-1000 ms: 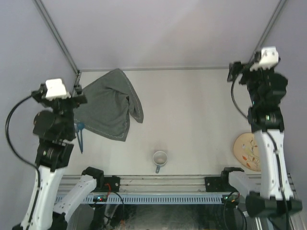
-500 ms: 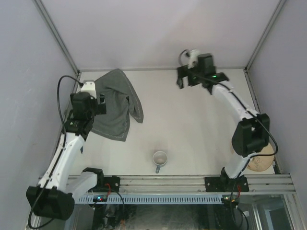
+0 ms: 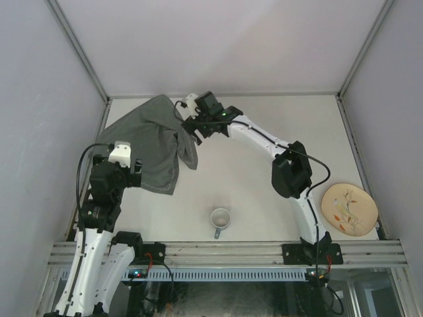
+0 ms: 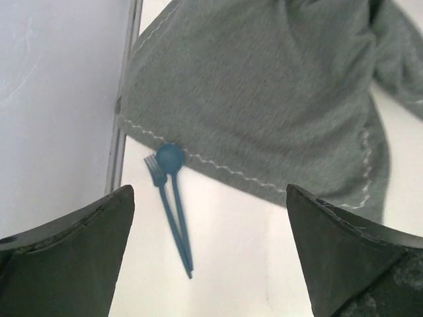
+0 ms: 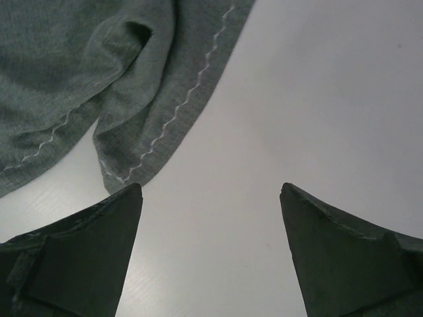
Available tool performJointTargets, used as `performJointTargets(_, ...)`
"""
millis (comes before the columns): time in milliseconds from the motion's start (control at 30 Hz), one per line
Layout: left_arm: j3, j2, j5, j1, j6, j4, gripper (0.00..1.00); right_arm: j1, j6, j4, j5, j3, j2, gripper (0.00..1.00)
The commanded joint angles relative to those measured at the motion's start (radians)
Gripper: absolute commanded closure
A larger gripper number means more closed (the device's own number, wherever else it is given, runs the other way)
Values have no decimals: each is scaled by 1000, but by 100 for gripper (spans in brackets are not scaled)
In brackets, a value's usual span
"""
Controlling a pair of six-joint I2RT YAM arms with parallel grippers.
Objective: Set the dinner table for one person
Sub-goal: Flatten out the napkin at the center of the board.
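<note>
Since the grey stitched cloth (image 3: 149,142), crumpled at the upper left of the dinner table (image 3: 304,119), looks soft and limp, pinch its hemmed corner (image 5: 119,173); right gripper (image 5: 210,190) and left gripper (image 4: 208,193) both gape, empty.

table (image 3: 264,132): off-white, rail-edged | cloth (image 3: 149,142): grey, crumpled, far left | fork (image 4: 154,168) + spoon (image 4: 170,158): blue, side by side, at cloth's hem | mug (image 3: 220,218): upright, near edge, middle | plate (image 3: 349,209): near right

Dinner table (image 3: 264,178): smooth matt off-white top, metal rail edges. Cloth (image 4: 264,86): grey knit fabric, matt, white zigzag stitching. Fork (image 4: 165,205), spoon (image 4: 179,205): blue, prob. plastic, slight sheen.
</note>
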Motion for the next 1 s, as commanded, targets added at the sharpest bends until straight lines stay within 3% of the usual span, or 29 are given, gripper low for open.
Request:
performJointTargets(0, -44, -78, -75, 37, 110, 13, 0, 107, -71, 1, 103, 12, 16, 15)
performJointTargets(300, -66, -137, -163, 54, 108, -12, 0, 176, -59, 25, 84, -94, 38, 20)
performJointTargets(633, -52, -170, -177, 56, 122, -47, 0, 160, -42, 56, 42, -208, 41, 26)
performJointTargets(967, -32, -160, -164, 58, 86, -81, 0, 156, -19, 62, -20, -141, 109, 30)
